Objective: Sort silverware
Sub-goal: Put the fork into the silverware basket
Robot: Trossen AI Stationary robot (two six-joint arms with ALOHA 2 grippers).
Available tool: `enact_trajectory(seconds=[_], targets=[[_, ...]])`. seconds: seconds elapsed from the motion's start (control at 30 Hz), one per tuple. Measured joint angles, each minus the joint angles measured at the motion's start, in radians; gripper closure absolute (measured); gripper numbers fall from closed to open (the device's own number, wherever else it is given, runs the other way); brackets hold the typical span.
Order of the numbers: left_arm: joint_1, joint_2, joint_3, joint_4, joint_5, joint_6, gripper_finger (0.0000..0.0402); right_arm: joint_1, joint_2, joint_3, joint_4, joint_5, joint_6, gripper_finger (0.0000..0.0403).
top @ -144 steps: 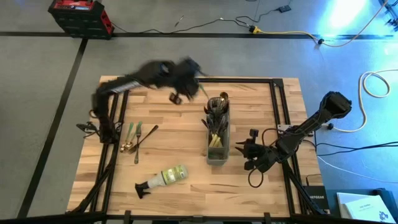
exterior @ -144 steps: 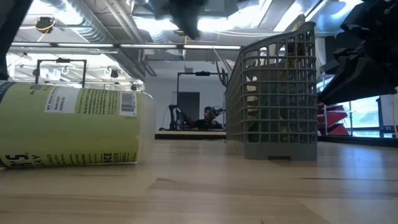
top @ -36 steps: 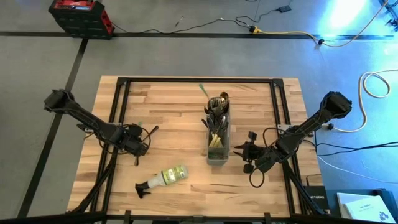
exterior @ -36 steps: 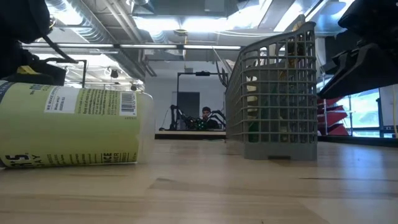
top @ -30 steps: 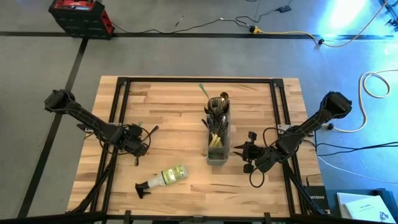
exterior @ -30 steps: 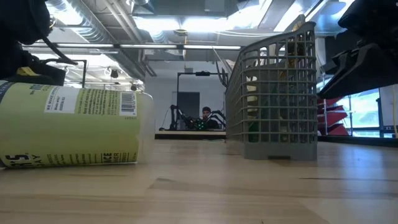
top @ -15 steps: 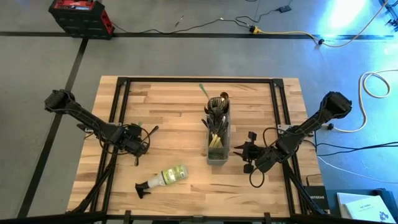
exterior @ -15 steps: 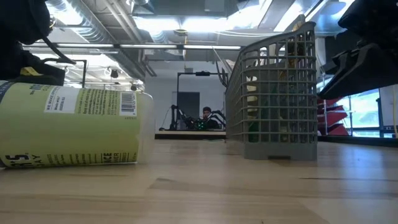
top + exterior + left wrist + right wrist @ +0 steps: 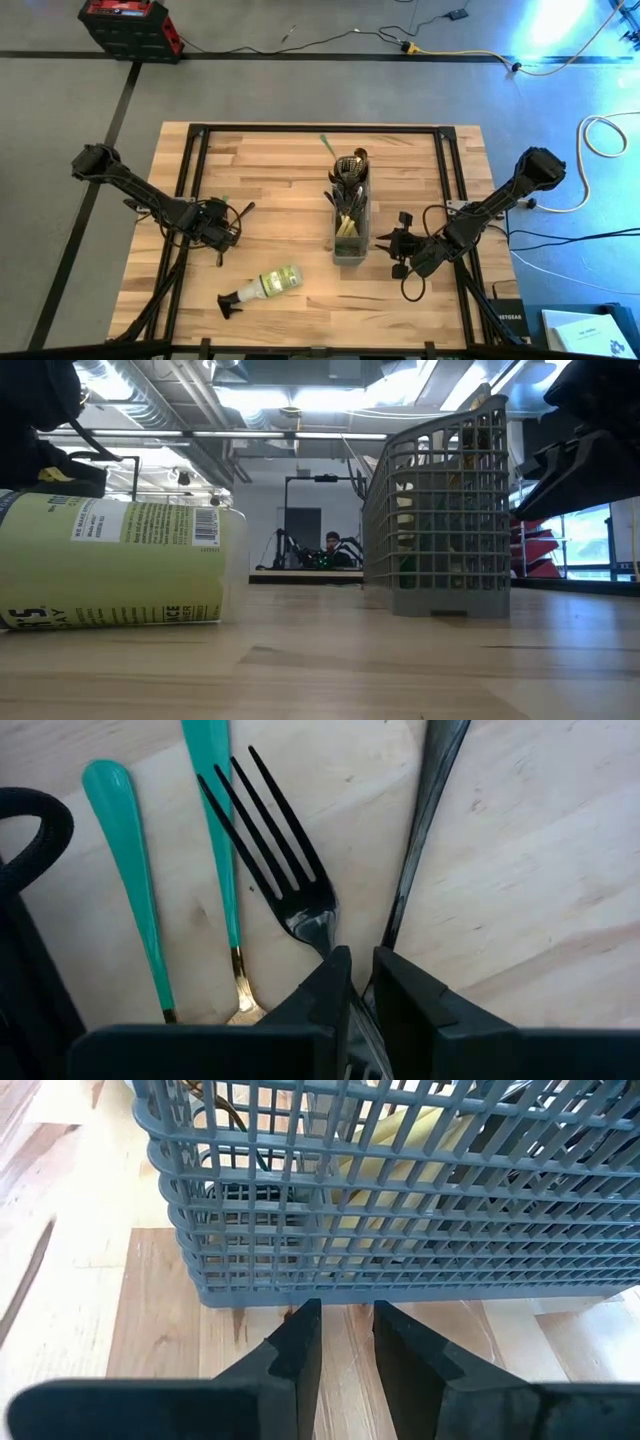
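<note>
Left gripper apparently empty, just above dark fork neck

The mesh caddy stands mid-table, silverware upright in it. More silverware lies at the table's left side; the spray bottle lies on its side near the front edge

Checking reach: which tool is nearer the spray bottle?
Left. The left tool sits just up-left of the spray bottle; the right tool waits beyond the caddy.

Caddy blocks centre; bottle near front edge.
</note>
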Motion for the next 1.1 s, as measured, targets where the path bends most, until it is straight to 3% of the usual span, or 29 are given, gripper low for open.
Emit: enact_trajectory(seconds=[0.43,0.73,0.87,1.0,1.1], targets=[[-0.001,0.000,0.000,0.000,-0.009,-0.005,0.0368,0.000,0.000,0.000,-0.001,0.000,0.000,0.0327],[-0.037,0.000,0.000,0.001,-0.023,-0.076,0.0270,0.000,0.000,0.000,-0.001,0.000,0.000,0.0327],[-0.037,0.001,0.000,0.002,-0.025,-0.083,0.0260,0.000,0.000,0.000,-0.001,-0.007,0.002,0.0327],[-0.058,0.038,0.000,0.005,-0.041,-0.156,0.0259,0.000,0.000,0.000,-0.001,-0.010,0.003,0.0327],[-0.103,0.081,-0.001,0.000,-0.056,-0.308,0.0259,0.000,0.000,0.000,0.000,-0.017,0.004,0.0327]])
